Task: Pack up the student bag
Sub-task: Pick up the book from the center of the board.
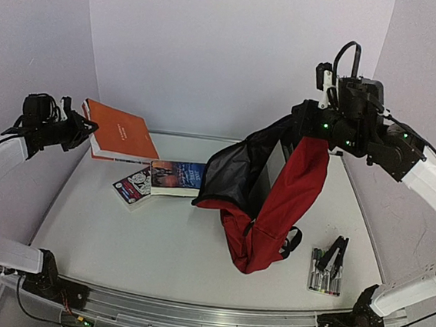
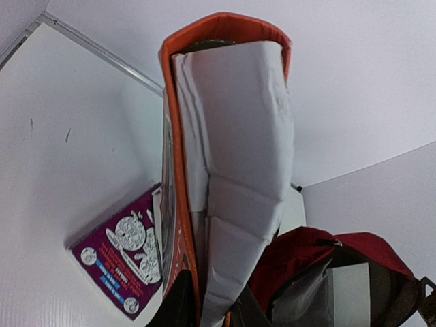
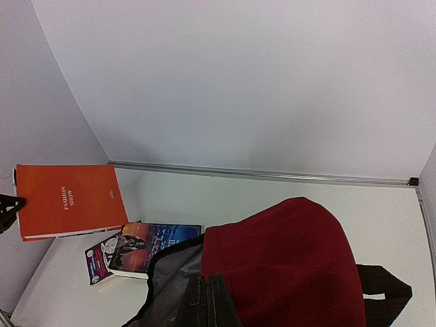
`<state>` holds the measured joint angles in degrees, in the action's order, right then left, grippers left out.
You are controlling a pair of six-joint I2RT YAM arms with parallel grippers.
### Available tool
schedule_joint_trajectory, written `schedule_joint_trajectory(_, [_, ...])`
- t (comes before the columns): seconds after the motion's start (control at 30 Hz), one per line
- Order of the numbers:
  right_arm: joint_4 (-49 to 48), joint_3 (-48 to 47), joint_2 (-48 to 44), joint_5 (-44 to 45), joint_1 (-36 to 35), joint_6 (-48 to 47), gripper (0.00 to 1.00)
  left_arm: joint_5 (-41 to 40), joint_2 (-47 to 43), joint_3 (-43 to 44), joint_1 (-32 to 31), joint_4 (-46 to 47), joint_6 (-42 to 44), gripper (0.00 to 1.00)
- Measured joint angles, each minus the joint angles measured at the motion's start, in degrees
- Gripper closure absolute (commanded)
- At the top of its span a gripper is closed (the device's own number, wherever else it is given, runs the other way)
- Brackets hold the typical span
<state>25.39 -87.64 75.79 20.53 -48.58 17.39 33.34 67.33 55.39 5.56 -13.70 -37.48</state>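
Dark-red student bag [image 1: 292, 194] hung open, black lining, right fingers [image 3: 199, 303] pinching its rim, left fingers [image 2: 178, 306] clamping orange book [image 1: 121, 131]

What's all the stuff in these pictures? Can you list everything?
student bag: one, dark red with black lining, right of middle, hanging open
orange book: one, orange, far left, lifted
blue book: one, blue-dark cover, middle, by the bag's opening
small book: one, purple, left of the blue book
markers: one pack, mixed colours, near right, something black on top
table: one, white
left gripper: shut on orange book
right gripper: shut on student bag's top
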Motion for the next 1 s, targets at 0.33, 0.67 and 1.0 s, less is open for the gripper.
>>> schedule_joint_trajectory(0.33, [0.17, 0.0, 0.0, -0.32, 0.0, 0.02, 1.0, -0.14, -3.2, 13.83, -11.45, -31.12, 9.16, 0.89])
schedule_joint_trajectory(0.67, [0.42, 0.0, -0.04, -0.52, 0.0, 0.07, 1.0, -1.04, -2.26, 24.73, -22.26, -47.73, 12.7, 0.9])
schedule_joint_trajectory(1.0, [1.17, 0.0, -0.04, -0.5, 0.0, 0.13, 1.0, -8.73, 6.41, 27.31, -34.81, -56.31, 13.63, 0.89])
